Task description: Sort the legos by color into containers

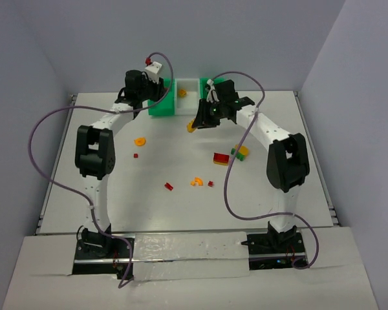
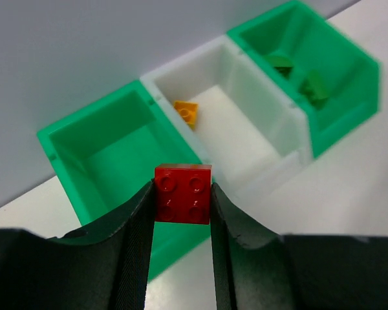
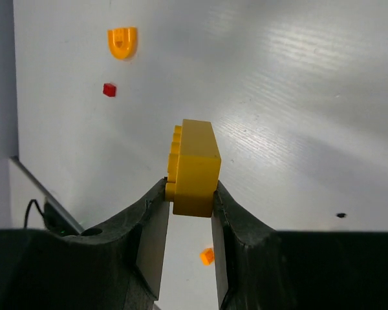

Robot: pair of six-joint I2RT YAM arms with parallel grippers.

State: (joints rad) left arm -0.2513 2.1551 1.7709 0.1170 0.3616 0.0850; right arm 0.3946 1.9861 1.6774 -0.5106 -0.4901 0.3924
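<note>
White surface point(image 1: 181, 206) is carrying loose plastic bricks point(image 1: 220, 158), with joined green-white-green plastic bins point(image 1: 184, 97) at its far edge.
Left wrist: left claw point(image 2: 182, 200) is gripping a red square brick point(image 2: 183, 193) over the leftmost green bin point(image 2: 103, 148).
Right wrist: right claw point(image 3: 189, 200) is clamping a yellow brick point(image 3: 195, 165) above the surface.

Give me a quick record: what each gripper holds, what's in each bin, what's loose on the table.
Left gripper: shut on red square brick, at the left-hand green bin
Right gripper: shut on yellow brick, above the table
White bin: one orange brick
Right-hand green bin: green bricks
Loose: orange curved piece, red rectangular brick, small red bits
</note>
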